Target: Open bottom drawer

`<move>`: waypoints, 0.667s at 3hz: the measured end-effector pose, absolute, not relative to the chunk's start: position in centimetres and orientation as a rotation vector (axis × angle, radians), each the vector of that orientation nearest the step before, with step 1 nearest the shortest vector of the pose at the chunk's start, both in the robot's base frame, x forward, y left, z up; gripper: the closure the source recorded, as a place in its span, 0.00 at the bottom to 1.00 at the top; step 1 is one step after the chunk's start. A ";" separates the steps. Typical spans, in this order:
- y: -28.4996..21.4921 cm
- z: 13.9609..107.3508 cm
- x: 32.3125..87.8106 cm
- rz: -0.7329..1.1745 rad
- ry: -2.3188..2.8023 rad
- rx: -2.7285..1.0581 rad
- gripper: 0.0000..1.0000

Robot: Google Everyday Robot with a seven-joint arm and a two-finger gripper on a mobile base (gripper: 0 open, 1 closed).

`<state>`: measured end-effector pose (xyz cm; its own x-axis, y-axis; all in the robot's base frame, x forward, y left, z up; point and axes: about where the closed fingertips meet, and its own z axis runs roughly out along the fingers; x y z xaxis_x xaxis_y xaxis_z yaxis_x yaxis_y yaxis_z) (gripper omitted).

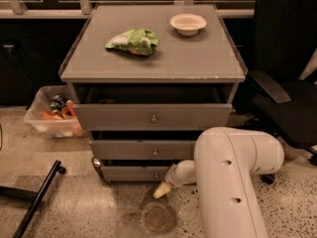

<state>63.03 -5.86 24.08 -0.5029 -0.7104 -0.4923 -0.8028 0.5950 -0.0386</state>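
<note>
The grey cabinet (148, 68) has three drawers. The bottom drawer (129, 173) is the lowest and slimmest front, just above the floor, with a small round knob (156, 174) at its centre. My gripper (160, 190) is at the end of my white arm (223, 177), low over the floor. It is just below and in front of that knob. My arm hides the right part of the bottom drawer's front. The middle drawer (138, 150) and the top drawer (148, 117) sit above it.
A green bag (132, 40) and a white bowl (187, 23) lie on the cabinet top. A clear bin (49, 115) with cans stands on the floor at left. A black office chair (287, 83) is at right. A black bar (37, 200) lies on the floor at left, and a round floor plate (157, 218) lies in front.
</note>
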 end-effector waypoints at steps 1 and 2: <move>-6.7 21.4 64.0 0.290 2.419 -1.206 0.00; -7.0 19.7 65.2 0.290 2.400 -1.229 0.00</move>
